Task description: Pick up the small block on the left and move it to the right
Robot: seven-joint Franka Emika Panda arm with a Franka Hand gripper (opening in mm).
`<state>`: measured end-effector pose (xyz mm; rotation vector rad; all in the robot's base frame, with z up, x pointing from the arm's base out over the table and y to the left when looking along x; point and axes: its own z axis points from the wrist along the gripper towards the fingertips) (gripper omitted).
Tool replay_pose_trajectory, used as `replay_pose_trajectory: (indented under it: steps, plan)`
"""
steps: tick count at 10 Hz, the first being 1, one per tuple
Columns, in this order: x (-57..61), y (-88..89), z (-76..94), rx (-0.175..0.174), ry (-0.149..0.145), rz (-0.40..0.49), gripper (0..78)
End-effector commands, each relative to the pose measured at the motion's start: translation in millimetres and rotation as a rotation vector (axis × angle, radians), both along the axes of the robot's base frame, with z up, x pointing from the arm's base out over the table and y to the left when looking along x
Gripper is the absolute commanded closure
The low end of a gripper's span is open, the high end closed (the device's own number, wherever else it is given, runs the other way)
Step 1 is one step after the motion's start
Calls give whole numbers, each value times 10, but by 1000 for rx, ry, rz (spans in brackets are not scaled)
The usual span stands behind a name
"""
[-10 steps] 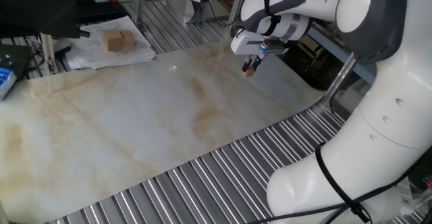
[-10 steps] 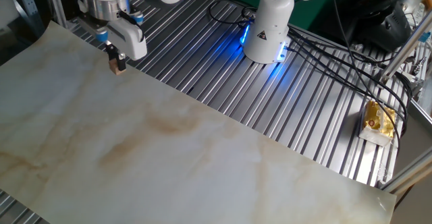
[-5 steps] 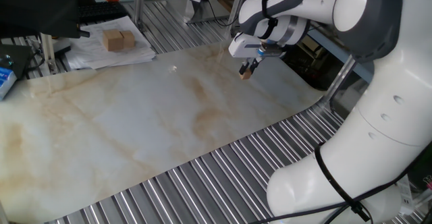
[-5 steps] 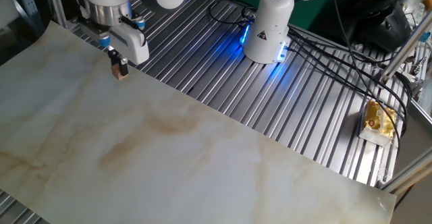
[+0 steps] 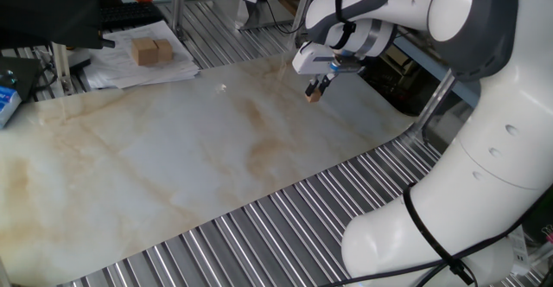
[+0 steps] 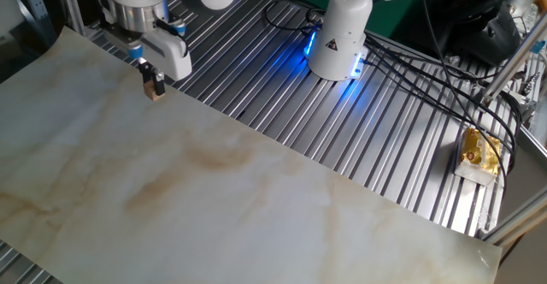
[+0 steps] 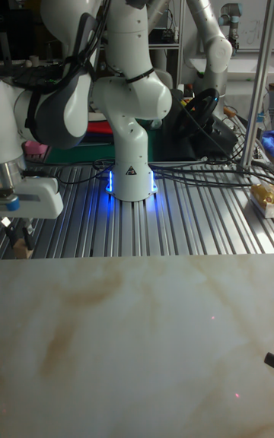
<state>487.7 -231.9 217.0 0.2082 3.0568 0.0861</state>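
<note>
A: Where is the small block (image 5: 313, 96)?

B: It sits pinched at the tips of the end effector (image 5: 314, 89), at about 2 o'clock over the marble sheet (image 5: 173, 166) in one fixed view. The two fingers are narrow and closed on it.

A: Does it touch the sheet?

B: No, it is held well above the sheet.

A: What else is there?

B: Two big tan blocks (image 5: 152, 51) rest on papers (image 5: 138, 71) at 11 o'clock, well apart from the white arm (image 5: 467, 105)
</note>
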Motion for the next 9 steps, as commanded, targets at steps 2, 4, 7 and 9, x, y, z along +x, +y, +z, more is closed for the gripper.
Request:
replay_pose_trajectory:
  steps: [2, 4, 7, 9]
  plan:
    - [7, -5, 14, -26, -14, 45, 763]
    - [7, -5, 14, -22, -21, 83, 763]
    - [7, -5, 14, -13, -24, 119, 763]
    - [7, -5, 14, -23, -16, 136, 763]
